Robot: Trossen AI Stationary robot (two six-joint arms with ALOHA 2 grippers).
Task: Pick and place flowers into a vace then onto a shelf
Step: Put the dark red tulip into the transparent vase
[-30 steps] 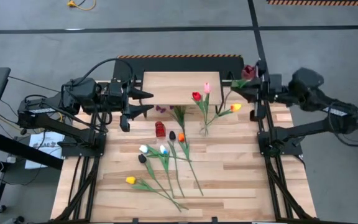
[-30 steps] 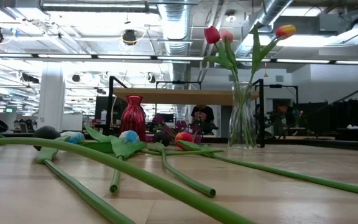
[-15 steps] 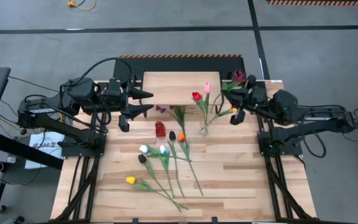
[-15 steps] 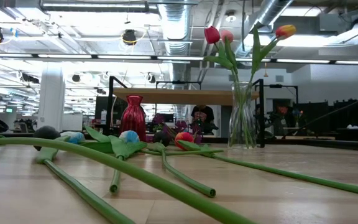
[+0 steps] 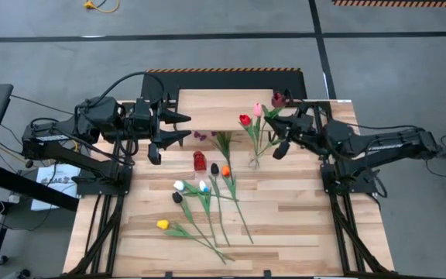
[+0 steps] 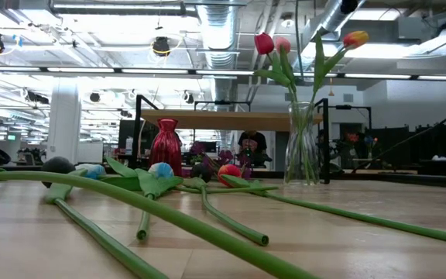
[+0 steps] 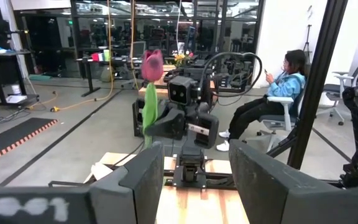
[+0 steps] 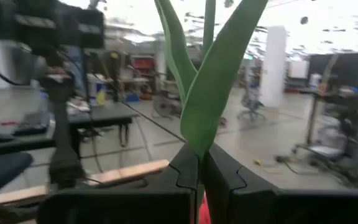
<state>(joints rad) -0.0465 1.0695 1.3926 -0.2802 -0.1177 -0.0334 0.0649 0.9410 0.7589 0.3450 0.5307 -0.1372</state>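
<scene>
- Holding a maroon tulip (image 5: 278,99), the right gripper (image 5: 288,132) sits above the table's (image 5: 300,225) right rear area, just right of the glass vase (image 5: 254,162); jaws pressed together, pinching the stem, as the right wrist view shows with a green stem and leaf (image 8: 213,93) rising from between the closed fingers (image 8: 185,171); the head lies over the shelf's (image 5: 215,108) right end in the high view.
- The left wrist view shows the same tulip (image 7: 152,65) upright in the right gripper (image 7: 166,124) across the table.
- The left gripper (image 5: 184,126) hangs at the shelf's left edge; jaws spread, nothing between them; both fingers (image 7: 145,180) show apart in the left wrist view.
- The vase stands on the table in front of the shelf, toward its right end; it holds a red tulip (image 5: 245,120), a pink tulip (image 5: 258,109) and an orange-yellow tulip (image 6: 355,38); in the low view the glass (image 6: 301,147) stands upright with stems inside.
- A red vase (image 5: 199,161) stands left of the glass vase, near the shelf's front edge.
- A purple sprig (image 5: 201,136) lies just in front of the shelf, behind the red vase.
- Loose tulips lie on the table, in front of the vases: black (image 5: 214,168), orange (image 5: 226,171), white (image 5: 179,185), a second white (image 5: 204,187), a second black (image 5: 177,198), yellow (image 5: 162,225); stems point toward the table's front.
- A seated person (image 7: 272,99) shows in the room beyond the table.
</scene>
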